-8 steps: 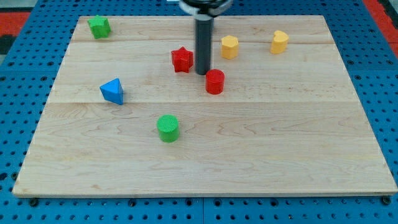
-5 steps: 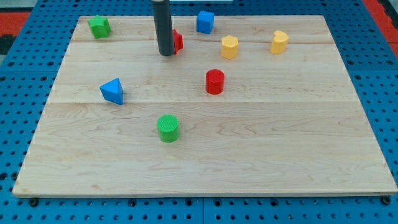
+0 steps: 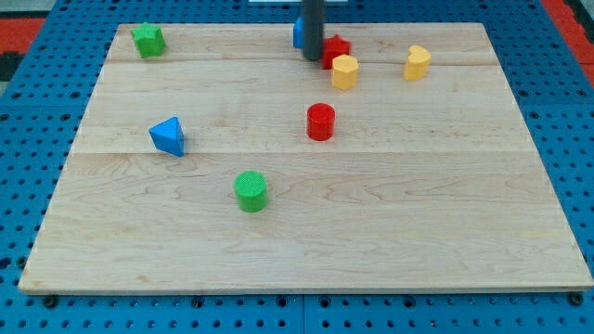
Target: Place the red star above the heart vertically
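Resting near the surface's point(image 3: 111, 241) top edge, the red star point(image 3: 337, 48) touches the yellow block point(image 3: 344, 71) with my tip point(image 3: 314, 57) at its left — light, hard, slippery; no jaws, so push its flank.

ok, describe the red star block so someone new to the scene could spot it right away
Start at the wooden board and go to the middle of its top edge, where the dark rod comes down; my tip sits there. The red star block is just to the view's right of the tip, touching the yellow block below it. Unlike the red cylinder farther down, it has points.
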